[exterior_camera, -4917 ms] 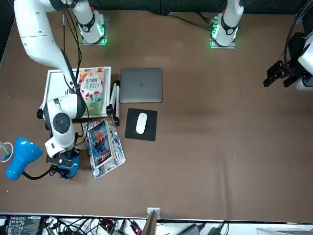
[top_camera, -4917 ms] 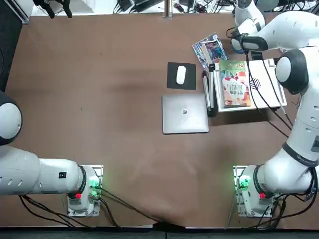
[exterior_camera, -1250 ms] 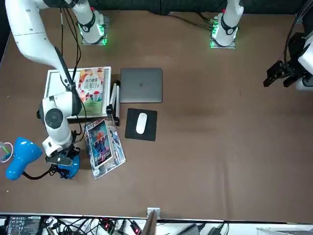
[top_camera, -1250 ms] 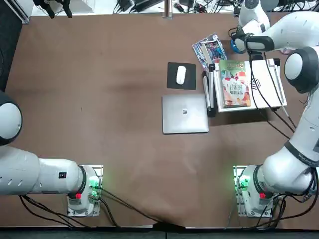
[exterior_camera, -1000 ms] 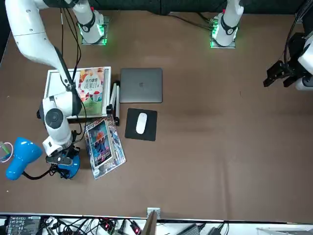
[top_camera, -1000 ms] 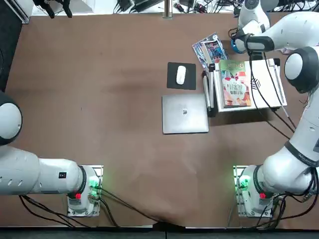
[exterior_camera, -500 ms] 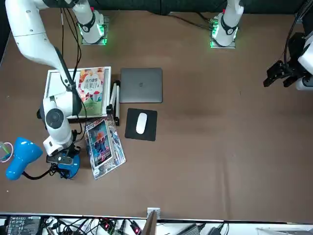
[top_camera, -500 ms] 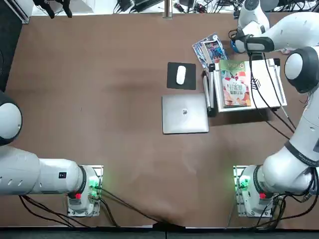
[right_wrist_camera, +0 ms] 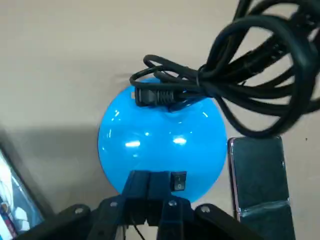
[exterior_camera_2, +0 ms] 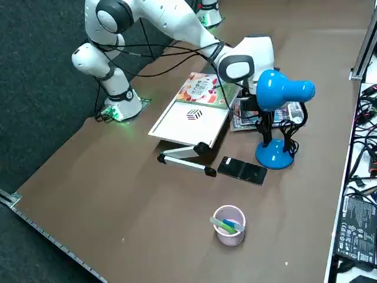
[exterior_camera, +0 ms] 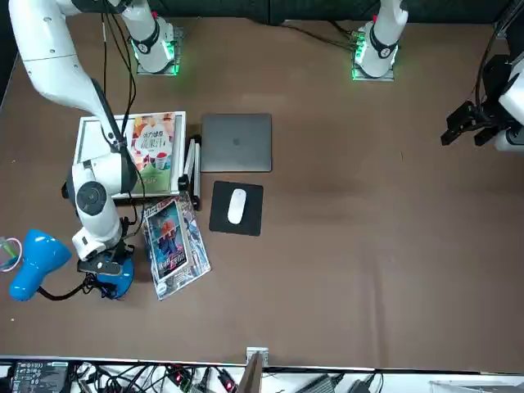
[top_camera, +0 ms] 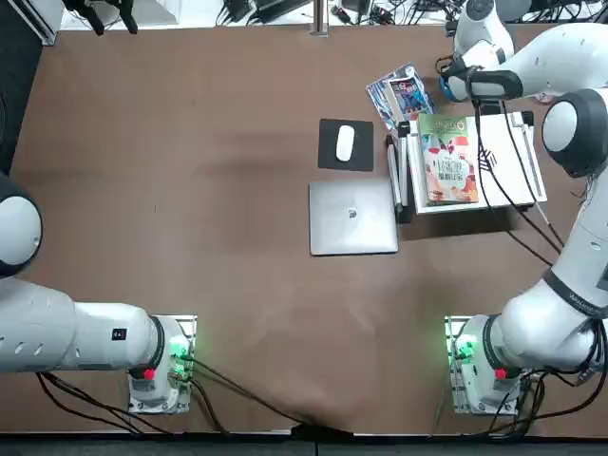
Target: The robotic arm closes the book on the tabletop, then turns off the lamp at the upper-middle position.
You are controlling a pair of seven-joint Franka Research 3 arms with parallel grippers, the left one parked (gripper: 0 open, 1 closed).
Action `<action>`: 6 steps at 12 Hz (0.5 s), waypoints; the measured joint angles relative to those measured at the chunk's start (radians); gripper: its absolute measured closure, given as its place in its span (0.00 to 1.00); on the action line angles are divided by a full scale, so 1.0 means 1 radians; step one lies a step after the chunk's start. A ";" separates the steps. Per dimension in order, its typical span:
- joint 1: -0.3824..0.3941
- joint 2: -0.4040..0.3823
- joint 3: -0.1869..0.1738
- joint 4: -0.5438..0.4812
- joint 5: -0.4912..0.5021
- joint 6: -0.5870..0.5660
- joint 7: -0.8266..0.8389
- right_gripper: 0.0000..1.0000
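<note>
Hardly anything is shifting compared with a second ago: the robotic arm is still reaching across the far right part of the tabletop, and over the last few seconds its wrist has been staying nearly still above the lamp. The book is lying closed, green cover up, on a white stand board beside a closed grey laptop, so that part of the job looks finished. The gripper is hovering just above the lamp's round blue base, its two fingers pressed together side by side and holding nothing, their tips pointing at a small black rocker switch on the base's near edge. A bundle of black cable is draping over the base, and a dark phone is lying just beside it. I am judging the lamp to be light and top-heavy on its thin gooseneck, with a glossy, slippery plastic base, so it probably calls for a short, straight press on the switch rather than any grasp; a sideways push might slide or tip it.
</note>
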 joint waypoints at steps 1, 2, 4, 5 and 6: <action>0.000 0.000 0.000 0.000 0.000 0.000 -0.001 0.98; 0.000 -0.002 0.000 0.001 0.000 0.000 -0.004 0.98; 0.000 -0.007 0.000 0.002 0.000 0.000 -0.005 0.98; 0.000 -0.011 0.000 0.002 0.000 0.000 -0.006 0.98; 0.000 -0.015 0.000 0.002 0.000 -0.001 -0.007 0.98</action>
